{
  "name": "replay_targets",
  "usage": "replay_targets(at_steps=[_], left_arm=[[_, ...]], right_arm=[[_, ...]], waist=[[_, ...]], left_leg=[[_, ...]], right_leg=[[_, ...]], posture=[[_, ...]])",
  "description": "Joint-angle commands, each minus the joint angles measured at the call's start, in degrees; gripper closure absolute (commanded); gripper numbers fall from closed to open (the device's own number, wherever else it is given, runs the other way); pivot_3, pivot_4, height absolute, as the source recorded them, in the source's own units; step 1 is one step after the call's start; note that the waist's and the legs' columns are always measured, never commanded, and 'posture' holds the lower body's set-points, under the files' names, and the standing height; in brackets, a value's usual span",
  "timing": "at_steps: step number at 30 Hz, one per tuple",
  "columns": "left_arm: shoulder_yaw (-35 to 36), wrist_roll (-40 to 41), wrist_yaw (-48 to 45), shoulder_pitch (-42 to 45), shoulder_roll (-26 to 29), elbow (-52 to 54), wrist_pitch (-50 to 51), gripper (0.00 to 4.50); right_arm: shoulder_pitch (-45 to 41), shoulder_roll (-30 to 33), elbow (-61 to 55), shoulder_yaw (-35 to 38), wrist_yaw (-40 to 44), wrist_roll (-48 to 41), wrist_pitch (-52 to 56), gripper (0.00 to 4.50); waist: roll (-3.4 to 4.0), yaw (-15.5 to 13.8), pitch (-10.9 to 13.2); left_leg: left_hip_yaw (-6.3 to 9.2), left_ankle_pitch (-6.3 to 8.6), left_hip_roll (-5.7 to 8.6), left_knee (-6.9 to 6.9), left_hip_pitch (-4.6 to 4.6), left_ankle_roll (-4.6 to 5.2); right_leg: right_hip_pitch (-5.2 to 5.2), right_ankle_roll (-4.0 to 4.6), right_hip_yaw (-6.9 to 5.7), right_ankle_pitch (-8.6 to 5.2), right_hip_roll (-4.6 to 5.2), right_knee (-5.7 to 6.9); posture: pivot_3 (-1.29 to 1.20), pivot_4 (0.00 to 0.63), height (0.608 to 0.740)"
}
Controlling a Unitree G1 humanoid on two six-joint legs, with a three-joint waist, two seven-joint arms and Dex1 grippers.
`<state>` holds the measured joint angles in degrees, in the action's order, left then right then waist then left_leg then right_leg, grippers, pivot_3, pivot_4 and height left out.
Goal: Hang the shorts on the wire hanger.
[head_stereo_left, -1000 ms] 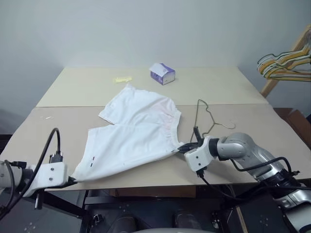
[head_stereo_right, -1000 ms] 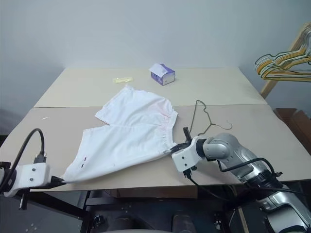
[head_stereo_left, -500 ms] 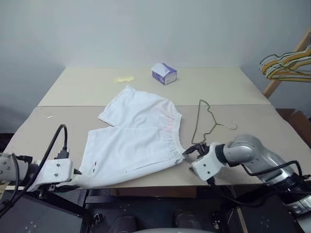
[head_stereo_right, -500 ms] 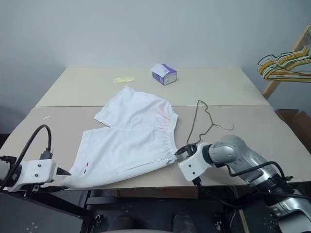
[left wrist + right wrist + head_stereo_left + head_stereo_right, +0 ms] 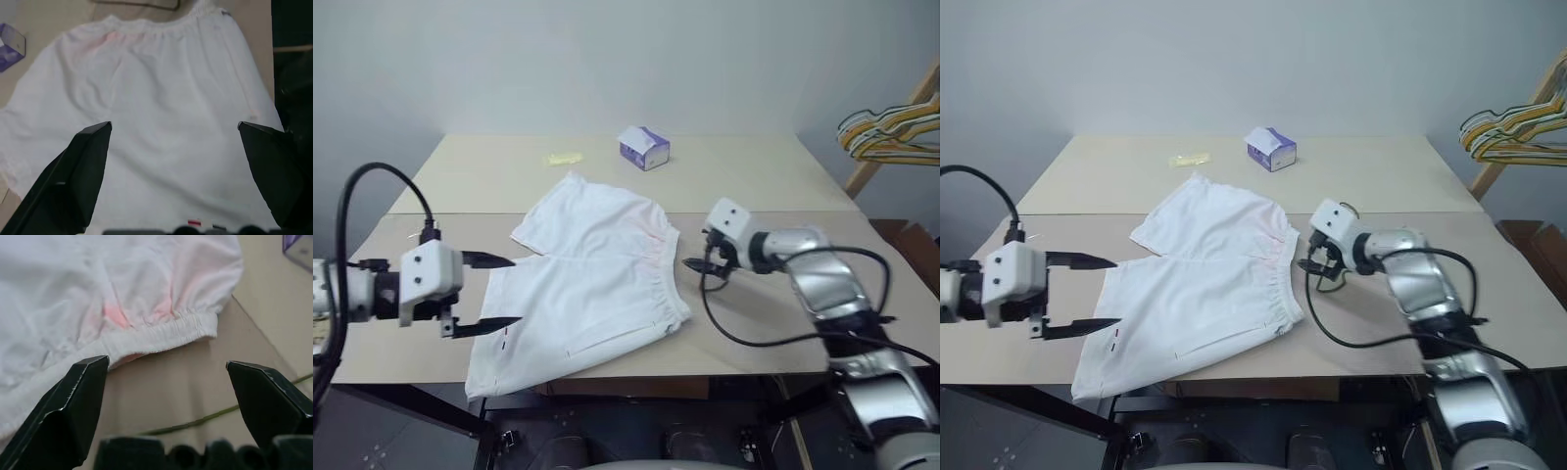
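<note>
Now, by label:

Shorts: the shorts lie flat and spread on the table, waistband toward the robot's right, legs toward its left; the nearer leg's hem reaches the table's front edge and droops a little over it.

Left claw: the left gripper hovers well above the table beside the nearer leg's hem, fingers spread wide and holding nothing; in the left wrist view the fabric lies between the two fingers but below them, untouched.

Right claw: the right gripper hangs just off the waistband's edge, jaws wide apart and empty, with bare tabletop under it in the right wrist view.

Wire hanger: the wire hanger lies on the table beside the waistband, mostly hidden behind the right arm; a thin stretch of wire shows in the right wrist view.

Open room: bare table stretches behind the shorts and out to the right edge.

Far side: a tissue box sits near the back edge, well apart from the shorts.

Off the table: bunched coloured hangers hang to the right.
</note>
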<state>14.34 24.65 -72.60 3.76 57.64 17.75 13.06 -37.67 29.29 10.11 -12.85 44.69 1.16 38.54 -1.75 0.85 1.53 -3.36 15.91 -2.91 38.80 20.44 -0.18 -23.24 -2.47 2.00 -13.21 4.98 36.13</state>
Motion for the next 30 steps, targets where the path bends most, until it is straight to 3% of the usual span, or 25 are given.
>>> replay_targets(at_steps=[1, 11, 19, 26, 30], left_arm=[[-2.9, -0.6, 2.0, 3.1, -1.1, 1.1, 0.3, 0.02], [-5.1, -1.6, 3.5, 3.5, -2.0, 0.5, -1.5, 0.02], [-5.7, -2.6, 3.2, 5.2, -2.2, -1.4, -2.9, 0.02], [-6.0, 1.9, 3.8, 8.0, -5.6, -0.6, -1.0, 0.02], [-6.5, 3.6, 4.5, 9.1, -7.7, 0.0, 0.5, 0.02]], right_arm=[[-2.2, -1.6, 4.7, 0.5, -4.8, 1.9, 2.1, 0.0], [4.9, 4.1, 4.1, -0.6, -5.6, 4.6, 1.8, 0.0], [11.2, 11.1, -1.7, 3.9, -5.1, 2.8, 3.9, 0.0], [8.7, 7.7, -4.8, 8.8, -4.7, -3.5, 8.0, 0.0], [5.9, 5.0, -0.9, 6.8, -4.7, -3.3, 2.8, 0.0]], waist=[[0.0, -0.1, 0.0], [0.02, 0.0, 0.0], [0.01, -0.1, 0.0], [0.01, 1.4, 0.0], [0.01, 2.2, 0.0]], left_leg=[[0.01, 0.0, 0.0, 0.0, 0.01, 0.0], [0.05, 0.0, 0.02, 0.0, 0.03, 0.0], [0.04, 0.0, 0.04, 0.03, -0.11, 0.0], [0.05, 0.0, 0.03, 0.01, -0.12, 0.01], [0.04, 0.0, 0.03, 0.01, -0.12, 0.01]], right_leg=[[0.0, -0.01, 0.0, 0.0, 0.0, -0.01], [0.0, -0.04, -0.01, 0.01, 0.02, -0.04], [0.15, -0.08, 0.0, 0.02, 0.04, -0.06], [0.12, -0.09, 0.07, 0.04, -0.01, -0.06], [0.12, -0.12, 0.11, 0.06, -0.01, -0.07]], posture=[[0.04, 0.0, 0.74], [0.03, 0.0, 0.74], [0.01, 0.0, 0.74], [0.0, 0.0, 0.74], [-0.01, 0.0, 0.74]])
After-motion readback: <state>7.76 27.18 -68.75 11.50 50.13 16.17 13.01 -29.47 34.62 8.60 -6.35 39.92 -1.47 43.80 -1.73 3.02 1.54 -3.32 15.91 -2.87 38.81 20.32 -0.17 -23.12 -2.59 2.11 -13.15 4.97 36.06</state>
